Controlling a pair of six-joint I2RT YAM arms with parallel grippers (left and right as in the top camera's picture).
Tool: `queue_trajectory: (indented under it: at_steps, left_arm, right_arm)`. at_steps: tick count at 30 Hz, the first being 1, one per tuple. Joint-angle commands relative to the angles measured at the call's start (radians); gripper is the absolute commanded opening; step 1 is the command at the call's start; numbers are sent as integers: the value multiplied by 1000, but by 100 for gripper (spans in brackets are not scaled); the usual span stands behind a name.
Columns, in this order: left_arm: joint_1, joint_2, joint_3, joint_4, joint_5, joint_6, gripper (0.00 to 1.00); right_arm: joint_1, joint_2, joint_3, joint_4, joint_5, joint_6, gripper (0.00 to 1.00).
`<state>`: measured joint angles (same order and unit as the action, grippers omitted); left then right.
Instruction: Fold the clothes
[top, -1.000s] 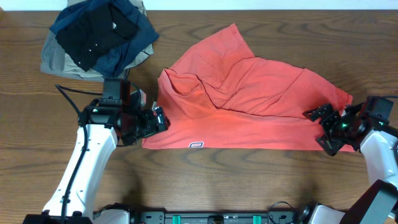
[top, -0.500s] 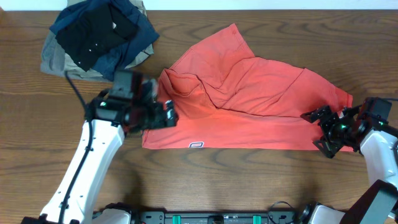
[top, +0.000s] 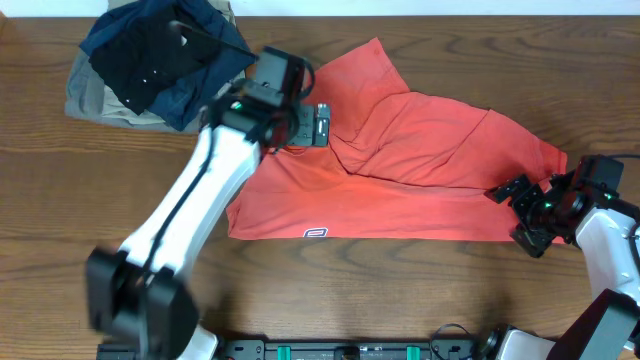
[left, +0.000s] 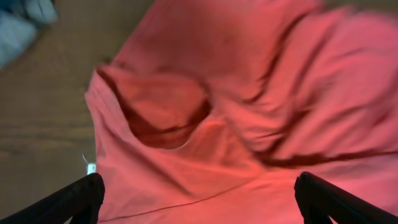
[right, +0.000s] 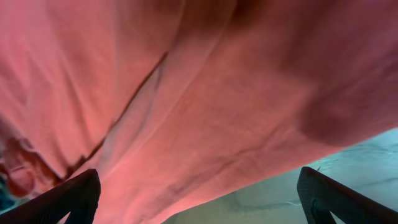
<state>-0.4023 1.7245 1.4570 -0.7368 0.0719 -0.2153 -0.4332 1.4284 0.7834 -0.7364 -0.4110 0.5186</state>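
Your coral-red T-shirt lies crumpled across the centre of the table; your left gripper hangs over its bunched upper-left part, fingers wide apart, holding nothing; your right gripper sits at its right edge, jaws likewise spread.

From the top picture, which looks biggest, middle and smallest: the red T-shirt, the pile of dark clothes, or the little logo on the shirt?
1. red T-shirt, clearly the largest
2. pile of dark clothes
3. little logo, by far the smallest
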Motion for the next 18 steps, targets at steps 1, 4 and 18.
queue_trajectory:
  at_steps: [1,4,18]
  left_arm:
    - [5,66,2,-14,-39,17,98]
    - [5,75,2,-16,-39,17,98]
    - [6,69,2,-258,-24,17,98]
  right_arm:
    - [7,-12,6,0,49,-19,99]
    - [7,-12,6,-1,48,-19,99]
    - [28,-13,53,-12,-23,-252,43]
